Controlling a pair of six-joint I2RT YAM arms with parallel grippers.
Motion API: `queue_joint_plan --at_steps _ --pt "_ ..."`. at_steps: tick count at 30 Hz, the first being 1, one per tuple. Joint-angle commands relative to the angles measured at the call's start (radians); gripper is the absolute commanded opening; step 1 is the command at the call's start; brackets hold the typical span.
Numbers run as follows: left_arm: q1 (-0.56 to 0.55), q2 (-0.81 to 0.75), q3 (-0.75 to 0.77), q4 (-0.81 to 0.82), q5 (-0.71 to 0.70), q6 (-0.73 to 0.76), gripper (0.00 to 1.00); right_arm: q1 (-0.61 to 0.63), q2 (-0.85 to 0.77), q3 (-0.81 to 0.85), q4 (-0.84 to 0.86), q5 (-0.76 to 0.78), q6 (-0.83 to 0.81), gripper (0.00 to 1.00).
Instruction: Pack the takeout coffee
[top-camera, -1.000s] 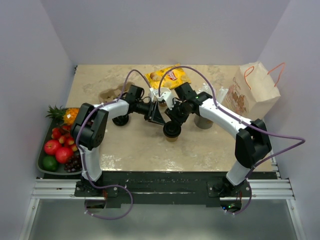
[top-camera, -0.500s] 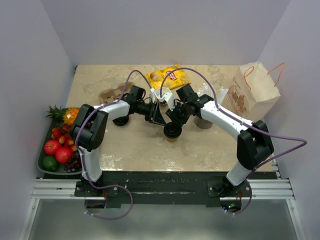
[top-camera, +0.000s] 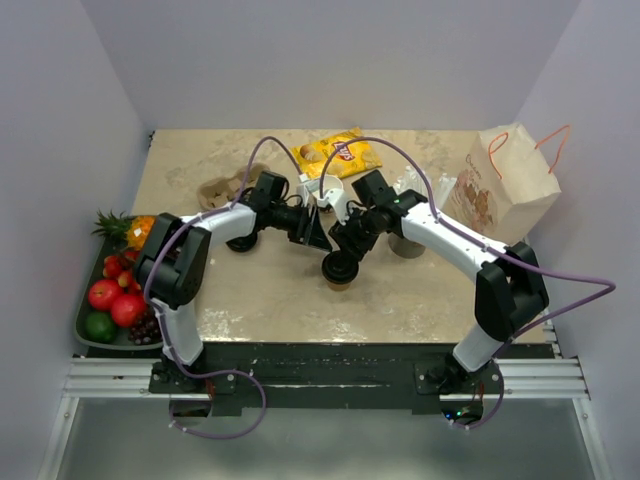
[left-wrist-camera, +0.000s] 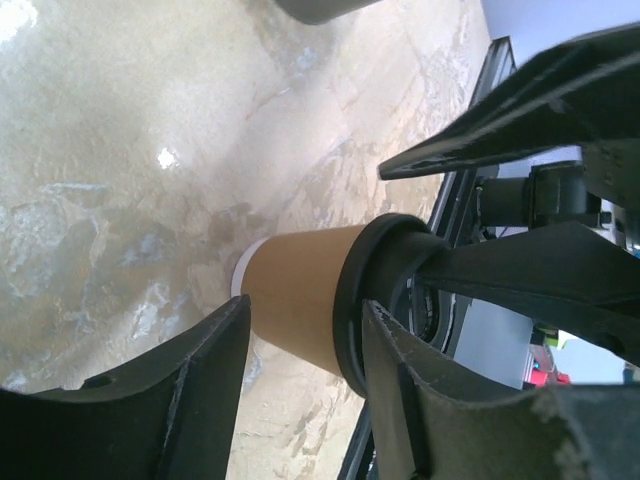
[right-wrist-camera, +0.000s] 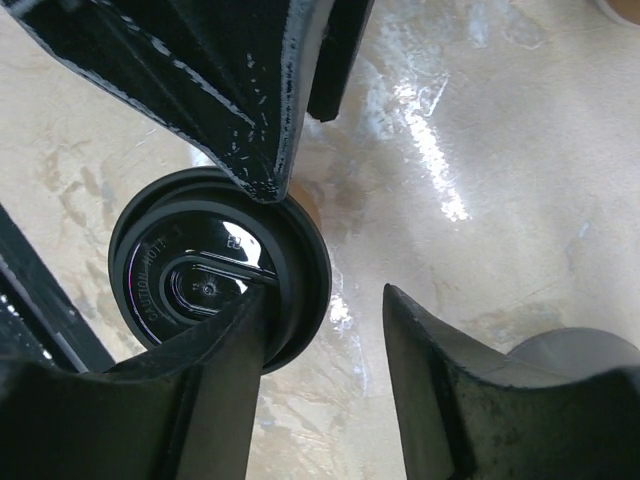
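**A:** Where is the takeout coffee (top-camera: 342, 270) to be found?

**B:** It is stood upright on the tabletop (top-camera: 270, 300), near the middle, with its black lid (right-wrist-camera: 215, 270) set on top. The left fingers (left-wrist-camera: 200, 385) are spread and nothing is gripped. The right fingers (right-wrist-camera: 215, 400) are likewise parted, and the lid's edge and bare tabletop are seen between them.

**A:** What could be spoilt from here?

**B:** The cup could be tipped. One right finger is laid over the lid's rim at about 5 o'clock, and a left fingertip is seen against it at about 1 o'clock (whether contact is made cannot be told). A sideways drag by either arm would likely topple the cup or unseat the lid. The two arms are also crowded together, so a knock between them is to be feared.

**A:** What is given by one view and withheld by another?

**B:** The lid's top and sip slot are shown only by the right wrist view, and the cup's tan wall most clearly by the left wrist view. The pulp carrier (top-camera: 215, 190), at 10 o'clock from the cup, and the paper bag (top-camera: 515, 175), at 2 o'clock, are shown only from above.
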Motion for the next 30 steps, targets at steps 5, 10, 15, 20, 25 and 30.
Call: queue_joint_plan --at_steps 5,10,15,20,25,30 --pt "0.012 -0.114 -0.072 0.044 0.129 0.131 0.55 0.005 -0.037 0.025 -0.014 -0.069 0.016 0.56" --pt "-0.004 -0.164 -0.148 0.068 0.241 0.197 0.59 0.005 -0.025 0.03 -0.021 -0.049 0.014 0.55" --pt "-0.014 -0.186 -0.199 0.097 0.165 0.179 0.63 0.005 -0.016 0.036 -0.018 -0.047 0.022 0.55" --pt "-0.04 -0.177 -0.215 0.221 0.132 0.052 0.63 0.007 -0.008 0.025 0.001 -0.047 0.035 0.55" --pt "-0.069 -0.164 -0.225 0.261 0.071 0.001 0.63 0.007 -0.019 0.004 0.015 -0.04 0.049 0.55" --pt "-0.081 -0.134 -0.23 0.212 -0.021 0.042 0.6 0.005 -0.014 -0.021 0.027 -0.034 0.065 0.54"
